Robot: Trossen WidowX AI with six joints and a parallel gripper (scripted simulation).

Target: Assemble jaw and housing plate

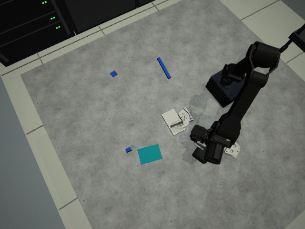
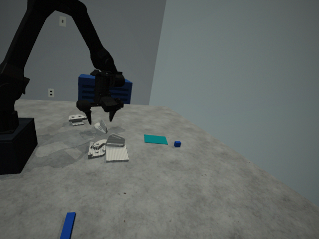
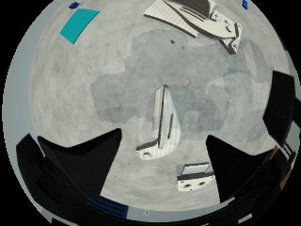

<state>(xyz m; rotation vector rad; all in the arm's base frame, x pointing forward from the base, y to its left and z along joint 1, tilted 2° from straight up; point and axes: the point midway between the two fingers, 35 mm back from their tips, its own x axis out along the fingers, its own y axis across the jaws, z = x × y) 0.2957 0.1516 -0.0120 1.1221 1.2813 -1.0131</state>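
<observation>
My gripper (image 1: 199,144) (image 2: 100,122) (image 3: 167,137) is open and empty, its fingertips above the loose white jaw (image 1: 199,145) (image 2: 100,127) (image 3: 172,134). This jaw lies on the table, between the fingers as seen in the wrist view. The white base (image 1: 183,114) (image 2: 96,153) (image 3: 234,32) carries the mounted jaw (image 2: 115,140) (image 3: 198,7), whose tip reaches over a ribbed white plate (image 1: 169,119) (image 2: 117,155) (image 3: 159,13). The free pin is too small to make out. The housing plate (image 1: 232,150) (image 2: 77,117) (image 3: 194,184), with two holes, lies beyond the loose jaw, partly hidden by the arm in the top view.
A teal sheet (image 1: 149,154) (image 2: 155,139) (image 3: 79,24) lies past the base, with a small blue block (image 1: 128,149) (image 2: 177,144) (image 3: 73,5) beside it. A blue bar (image 1: 163,67) (image 2: 67,226) and a blue square (image 1: 113,73) lie farther off.
</observation>
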